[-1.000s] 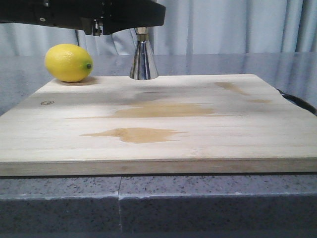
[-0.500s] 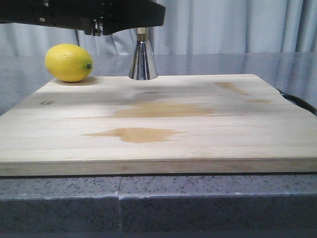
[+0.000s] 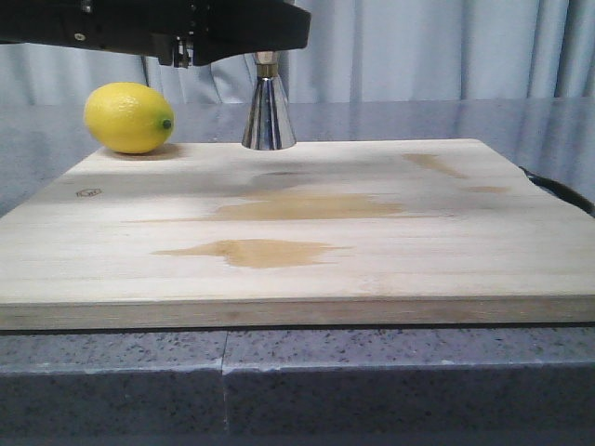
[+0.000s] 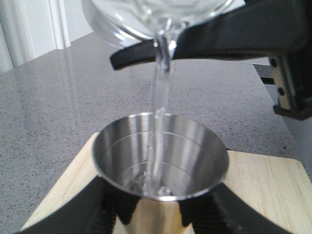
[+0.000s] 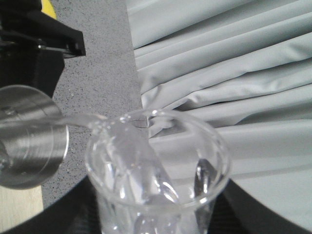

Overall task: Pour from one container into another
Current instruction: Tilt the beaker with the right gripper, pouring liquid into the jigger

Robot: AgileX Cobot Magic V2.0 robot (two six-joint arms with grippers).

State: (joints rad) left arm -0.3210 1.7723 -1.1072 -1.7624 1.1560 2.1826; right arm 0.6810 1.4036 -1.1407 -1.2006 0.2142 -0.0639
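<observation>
The steel jigger (image 3: 270,116) is at the back edge of the wooden board (image 3: 390,232), its top hidden behind a black arm. My left gripper (image 4: 161,214) is shut on the jigger (image 4: 161,161), a finger on each side below its open cup. Above it the glass beaker (image 4: 146,14) is tipped, and a clear stream (image 4: 161,87) runs from its lip into the cup. My right gripper (image 5: 156,214) is shut on the beaker (image 5: 156,165), which holds liquid. The jigger (image 5: 27,136) lies beside the beaker's lip.
A yellow lemon (image 3: 128,117) rests at the board's back left corner. Darker patches (image 3: 270,251) mark the middle of the board. The board lies on a grey speckled counter (image 3: 372,381) before a pale curtain (image 3: 446,46). A black cable (image 3: 562,193) shows at the right edge.
The jigger has stayed in place. Nothing else has visibly moved.
</observation>
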